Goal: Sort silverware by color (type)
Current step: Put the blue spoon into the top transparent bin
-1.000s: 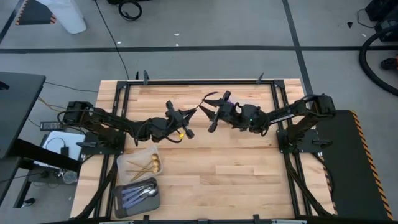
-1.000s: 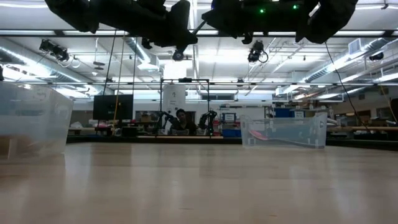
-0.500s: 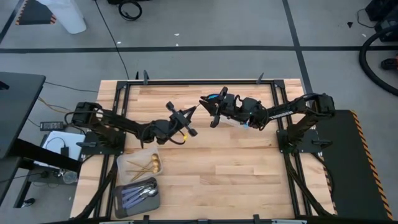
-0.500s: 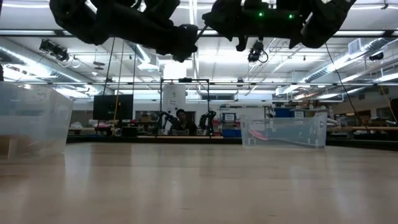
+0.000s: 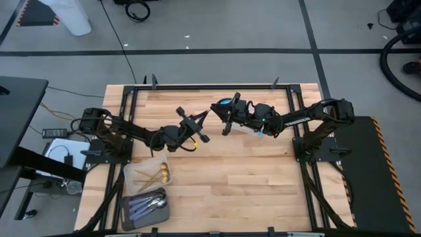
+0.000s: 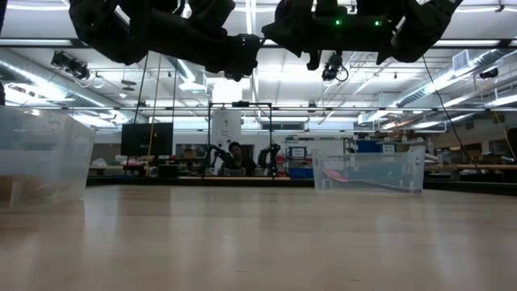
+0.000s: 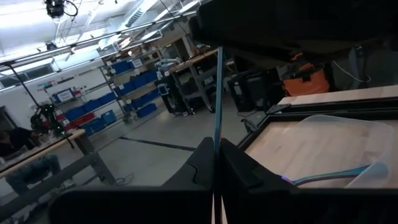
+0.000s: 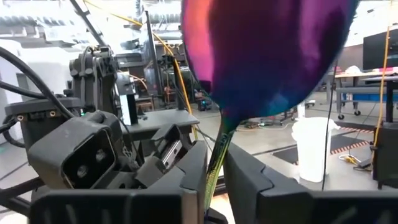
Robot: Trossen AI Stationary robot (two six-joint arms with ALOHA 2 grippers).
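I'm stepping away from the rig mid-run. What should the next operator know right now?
Left hand: shut on the thin teal handle of the iridescent spoon, held in mid-air above the table.
Right hand: at the same spoon's stem just below the bowl; a grip is not confirmed.
Done: gold pieces lie in a clear tub and silver pieces in a dark tray, both near the left arm. A teal-handled piece lies in a clear bin.
Left: finish the hand-to-hand pass, then probably drop this spoon in that bin.
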